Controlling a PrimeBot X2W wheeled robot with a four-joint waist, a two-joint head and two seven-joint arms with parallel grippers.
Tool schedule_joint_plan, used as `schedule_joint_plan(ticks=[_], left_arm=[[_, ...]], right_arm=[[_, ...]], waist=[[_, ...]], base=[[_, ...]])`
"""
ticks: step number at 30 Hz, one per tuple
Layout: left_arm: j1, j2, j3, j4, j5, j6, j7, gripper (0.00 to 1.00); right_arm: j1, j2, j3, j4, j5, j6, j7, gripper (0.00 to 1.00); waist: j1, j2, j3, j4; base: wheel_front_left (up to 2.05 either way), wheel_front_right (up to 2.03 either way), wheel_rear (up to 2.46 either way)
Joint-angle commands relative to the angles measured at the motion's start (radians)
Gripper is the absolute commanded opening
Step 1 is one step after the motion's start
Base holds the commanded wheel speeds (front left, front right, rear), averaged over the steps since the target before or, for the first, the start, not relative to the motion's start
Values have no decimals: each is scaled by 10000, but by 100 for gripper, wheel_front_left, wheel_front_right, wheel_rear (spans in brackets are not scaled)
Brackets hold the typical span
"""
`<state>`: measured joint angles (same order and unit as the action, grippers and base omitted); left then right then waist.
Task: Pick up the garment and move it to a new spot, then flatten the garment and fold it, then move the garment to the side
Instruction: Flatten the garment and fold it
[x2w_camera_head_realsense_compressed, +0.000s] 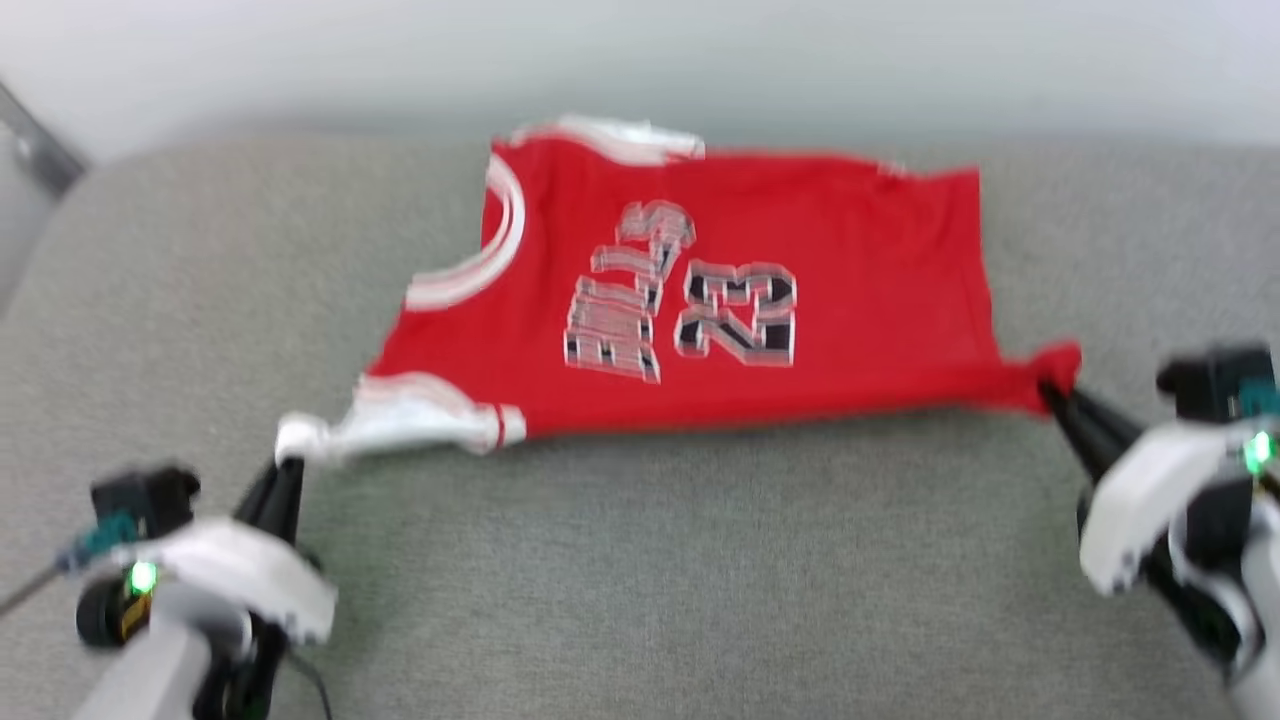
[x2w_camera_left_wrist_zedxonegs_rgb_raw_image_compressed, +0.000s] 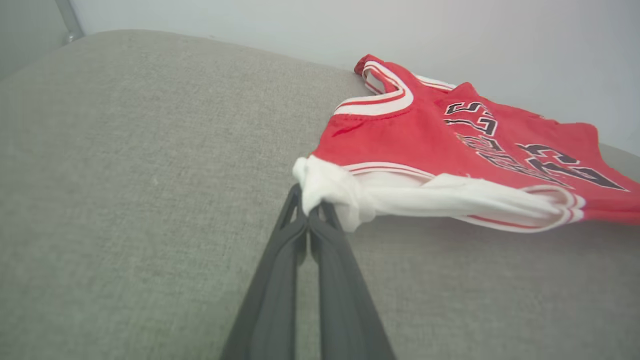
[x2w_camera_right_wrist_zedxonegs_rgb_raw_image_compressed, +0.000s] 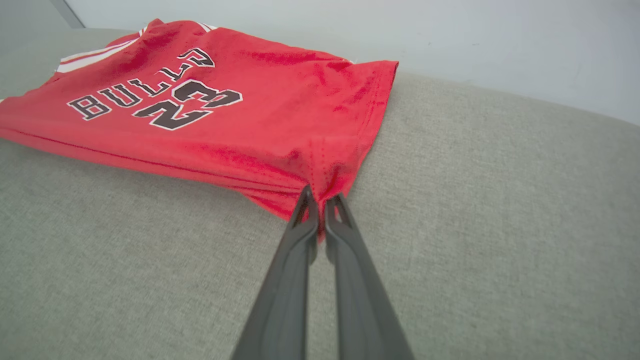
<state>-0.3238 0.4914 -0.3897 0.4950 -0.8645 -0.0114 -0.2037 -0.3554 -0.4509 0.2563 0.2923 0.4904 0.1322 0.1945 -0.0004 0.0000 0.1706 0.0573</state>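
In the head view, which is blurred, the garment (x2w_camera_head_realsense_compressed: 850, 260) is seen spread on the grey surface (x2w_camera_head_realsense_compressed: 640, 560) near its far edge, neckline toward the left and hem toward the right. Its near edge is stretched between the left end effector (x2w_camera_head_realsense_compressed: 290, 465), closed on the white sleeve (x2w_camera_head_realsense_compressed: 400, 425), and the right end effector (x2w_camera_head_realsense_compressed: 1055, 392), closed on a red hem corner (x2w_camera_head_realsense_compressed: 1050, 362)

In the left wrist view, the left end effector (x2w_camera_left_wrist_zedxonegs_rgb_raw_image_compressed: 310, 212) is shown pinched narrow on the bunched sleeve (x2w_camera_left_wrist_zedxonegs_rgb_raw_image_compressed: 330, 192), which is held just off the surface (x2w_camera_left_wrist_zedxonegs_rgb_raw_image_compressed: 125, 200)

In the right wrist view, the right end effector (x2w_camera_right_wrist_zedxonegs_rgb_raw_image_compressed: 320, 200) is shown pinched narrow on the gathered hem corner (x2w_camera_right_wrist_zedxonegs_rgb_raw_image_compressed: 320, 170); the black print (x2w_camera_right_wrist_zedxonegs_rgb_raw_image_compressed: 155, 102) is seen facing up
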Motion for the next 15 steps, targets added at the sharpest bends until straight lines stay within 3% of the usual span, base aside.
schedule_joint_plan(ticks=[1, 9, 15], left_arm=[[368, 216, 115, -114, -59, 214, 50, 0], [3462, 916, 365, -3322, -558, 1916, 1032, 0], [5245, 1508, 489, -5439, -881, 2949, 1823, 0]], right_arm=[[327, -41, -210, -90, -72, -28, 28, 0], [3630, 667, -1606, -1927, -505, -28, 765, 0], [5359, 1141, -2366, -3047, -667, -28, 1523, 0]], waist=[[4, 0, -533, 87], [4, 0, -1417, 159], [4, 0, -1766, 201]], base=[[0, 0, 0], [0, 0, 0], [0, 0, 0]])
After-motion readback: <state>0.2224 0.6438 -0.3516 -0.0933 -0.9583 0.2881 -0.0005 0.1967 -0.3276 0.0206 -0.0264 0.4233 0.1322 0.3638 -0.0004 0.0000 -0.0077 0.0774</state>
